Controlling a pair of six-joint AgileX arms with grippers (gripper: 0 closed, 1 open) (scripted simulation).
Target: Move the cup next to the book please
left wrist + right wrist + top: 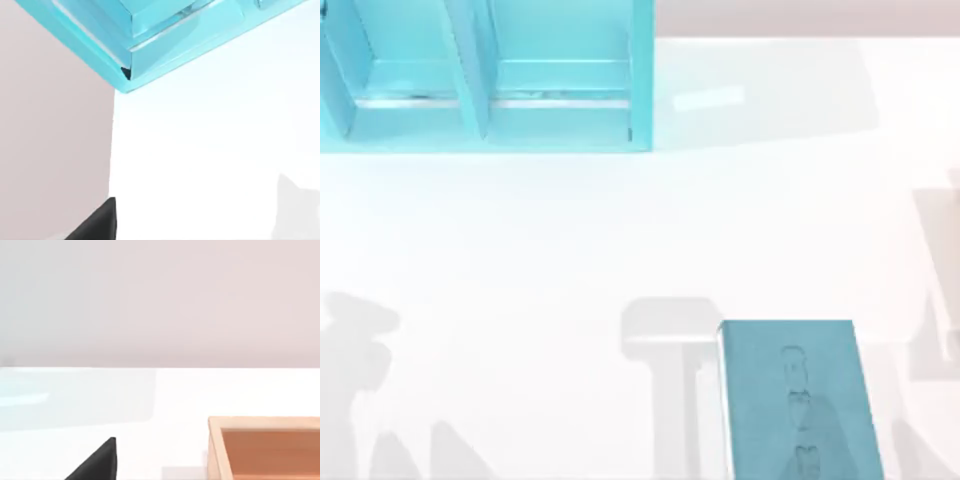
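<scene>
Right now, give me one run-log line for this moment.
book: flat, table's near right | shelf unit: far left | wooden box: seen from right wrist | cup: not yet beside book

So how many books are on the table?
1. The book lies flat at the table's near edge, right of the middle, in the top view. It runs off the picture's lower edge, so another could lie out of sight.

bright, even light washes the glossy white table [570, 240] almost to glare, with soft grey shadows along its near edge and beside the flat teal-blue book [798, 400], and edges slightly soft.
</scene>
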